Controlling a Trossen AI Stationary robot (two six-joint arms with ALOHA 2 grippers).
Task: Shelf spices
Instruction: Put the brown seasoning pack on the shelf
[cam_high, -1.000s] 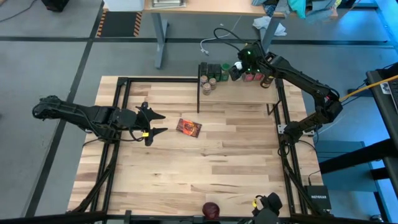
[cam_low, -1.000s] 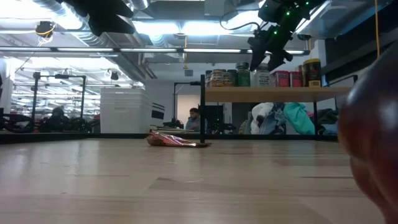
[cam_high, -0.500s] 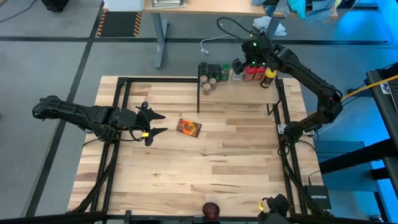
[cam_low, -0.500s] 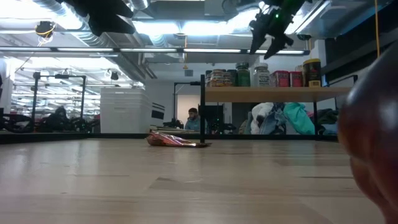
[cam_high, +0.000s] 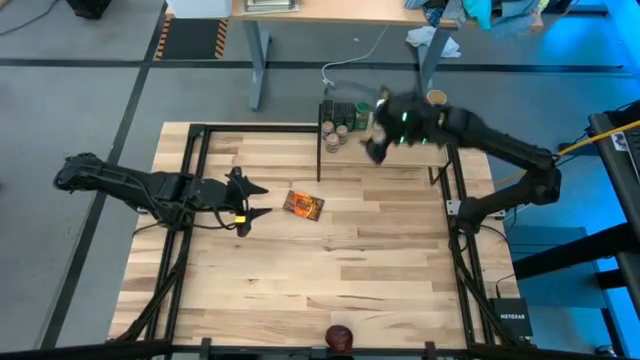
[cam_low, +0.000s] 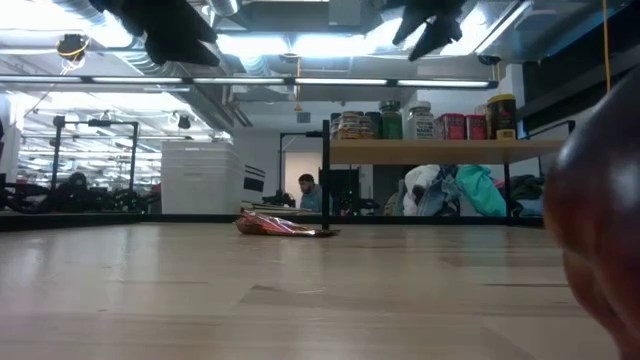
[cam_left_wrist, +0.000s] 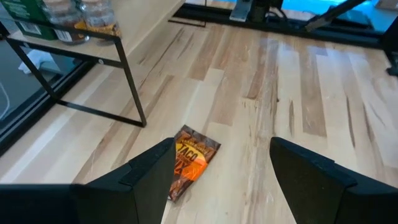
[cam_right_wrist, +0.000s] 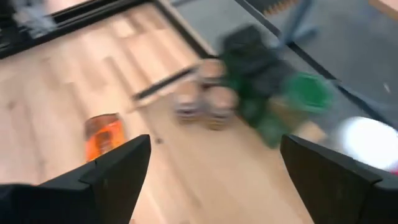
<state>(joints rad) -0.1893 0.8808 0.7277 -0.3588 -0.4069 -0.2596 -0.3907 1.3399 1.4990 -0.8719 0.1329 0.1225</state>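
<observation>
At the bottom edge of the high view we see a dark red round object (cam_high: 339, 337) on the pale plank tabletop (cam_high: 380, 260). At centre lies the flat orange-red spice packet (cam_high: 303, 204); left of it hovers our left end effector (cam_high: 249, 198), fingers spread and empty. Toward the top, our right end effector (cam_high: 373, 146), blurred, spread and empty, hangs over the small light-wood shelf with black posts (cam_high: 400, 152), beside the cluster of lidded spice jars (cam_high: 342, 121).
</observation>
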